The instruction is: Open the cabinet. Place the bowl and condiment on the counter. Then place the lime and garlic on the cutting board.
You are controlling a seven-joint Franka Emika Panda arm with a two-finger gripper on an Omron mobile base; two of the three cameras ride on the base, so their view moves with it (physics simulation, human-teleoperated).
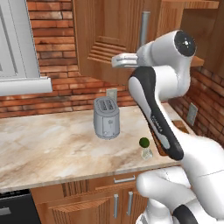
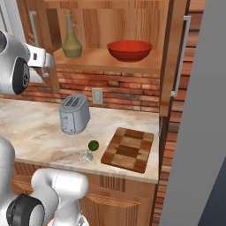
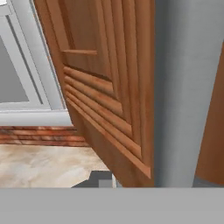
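The cabinet (image 2: pixel 110 26) stands open, its left door (image 1: pixel 105 35) swung out toward me. On its shelf are the olive-green condiment (image 2: pixel 72 42) and the red bowl (image 2: pixel 129 50). My gripper (image 1: pixel 116 60) is pressed close against that door, just below its silver handle (image 1: pixel 144 28). The hand view has the handle (image 3: pixel 188 87) very near on the right, and the fingertips are hidden. On the counter (image 2: pixel 35 128), the lime (image 2: pixel 93 145) and garlic (image 2: pixel 86 155) lie side by side left of the cutting board (image 2: pixel 129 149).
A grey toaster (image 1: pixel 106 118) stands mid-counter under the open door. The right cabinet door (image 2: pixel 176 57) hangs open over the counter's end. A pale grey-white unit (image 1: pixel 17 43) juts out at the left, and a brick wall (image 1: pixel 57 94) backs the counter.
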